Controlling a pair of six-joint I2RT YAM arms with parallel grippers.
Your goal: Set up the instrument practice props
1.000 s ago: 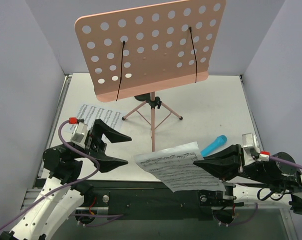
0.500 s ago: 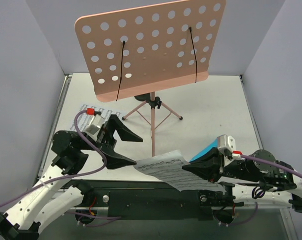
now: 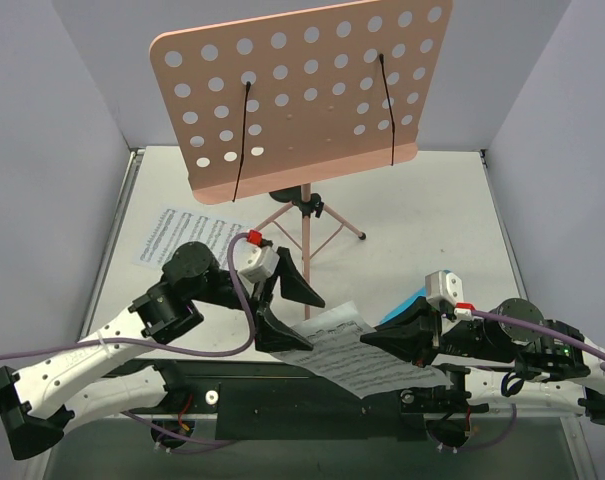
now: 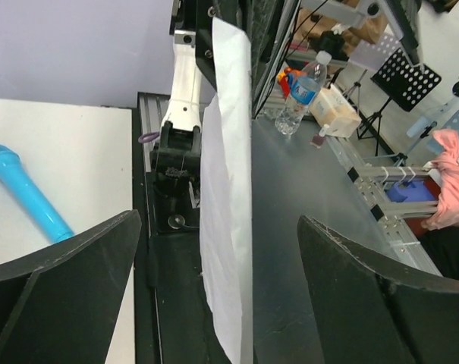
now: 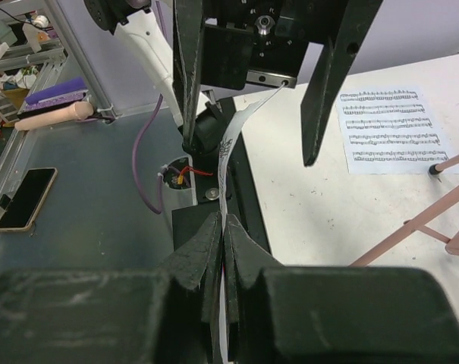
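The pink music stand [image 3: 302,95] rises at the back on thin tripod legs [image 3: 304,235], with two black wire page holders across its hole-punched desk. My right gripper [image 3: 367,343] is shut on the right edge of one sheet of printed music [image 3: 337,340], held edge-up over the table's near edge [image 5: 233,136]. My left gripper [image 3: 310,322] stands open, one jaw on each side of that sheet's [image 4: 227,189] left end, not touching it. A second sheet [image 3: 172,235] lies flat on the table at the left [image 5: 388,125].
A blue toy microphone [image 4: 28,193] lies on the table behind the right gripper, mostly hidden in the top view [image 3: 414,298]. Grey walls close in the left, right and back. The black mounting rail [image 3: 312,395] runs along the near edge.
My left arm has swung right, away from the flat sheet, until its open jaws flank the held sheet. The right gripper has carried that sheet lower and a little left.
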